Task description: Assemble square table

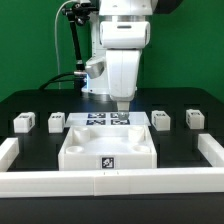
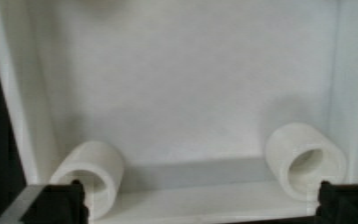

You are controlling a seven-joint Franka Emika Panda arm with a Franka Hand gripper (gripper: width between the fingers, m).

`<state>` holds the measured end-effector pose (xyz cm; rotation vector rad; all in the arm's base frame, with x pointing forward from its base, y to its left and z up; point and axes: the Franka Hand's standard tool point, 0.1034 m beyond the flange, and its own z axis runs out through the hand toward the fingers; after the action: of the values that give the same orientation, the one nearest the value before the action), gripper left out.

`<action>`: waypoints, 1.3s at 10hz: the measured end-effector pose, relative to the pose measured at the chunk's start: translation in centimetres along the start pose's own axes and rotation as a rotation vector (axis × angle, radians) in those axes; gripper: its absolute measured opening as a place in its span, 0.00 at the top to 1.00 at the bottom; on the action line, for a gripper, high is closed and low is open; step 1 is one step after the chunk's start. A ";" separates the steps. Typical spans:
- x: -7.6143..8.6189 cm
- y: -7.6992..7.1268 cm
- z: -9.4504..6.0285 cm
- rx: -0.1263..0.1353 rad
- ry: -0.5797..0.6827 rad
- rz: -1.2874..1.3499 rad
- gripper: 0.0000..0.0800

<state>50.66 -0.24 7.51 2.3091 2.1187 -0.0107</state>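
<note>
Tool (image 1: pixel 120 102): fingers (image 2: pixel 55 200) stand wide apart with nothing between them. It hangs from the white arm (image 1: pixel 122 55) and points down over the far part of the square table top (image 1: pixel 100 145). The tips do not touch the slab.

Square table top: a white slab with a raised rim, lying flat at the middle of the bench (image 1: pixel 40 105). A tag sits on its near face. The wrist view looks into the recess, where two rounded sockets (image 2: pixel 91 178) are moulded near one rim wall. The rest of the recess floor is plain white.

Marker board (image 1: pixel 103 118): flat on the bench just behind the slab's far rim, under the tool, with its tags showing.

Legs: four small white tagged blocks stand in a row level with the slab's far edge, apart from it.
- On the exterior view's left are the outer left leg (image 1: pixel 23 122) and the inner left leg (image 1: pixel 56 122).
- On the exterior view's right are the inner right leg (image 1: pixel 160 119) and the outer right leg (image 1: pixel 194 118).

Surface: the bench is matt black. It is bounded by the left rail (image 1: pixel 10 150), the right rail (image 1: pixel 213 150) and the front rail (image 1: pixel 110 183), all white.

Room: a green backdrop (image 1: pixel 30 40) stands behind the arm. A black cable (image 1: pixel 72 45) runs down beside the arm.
</note>
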 end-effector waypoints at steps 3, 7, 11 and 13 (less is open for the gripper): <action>-0.6 -0.9 0.5 -0.019 0.004 -0.032 0.19; -0.7 -2.2 1.3 -0.015 0.007 -0.030 0.19; -0.8 -5.9 4.7 0.001 0.021 -0.028 0.19; -0.8 -6.5 5.9 0.016 0.024 -0.022 0.19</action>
<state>44.10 -0.52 1.65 2.3058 2.1635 -0.0003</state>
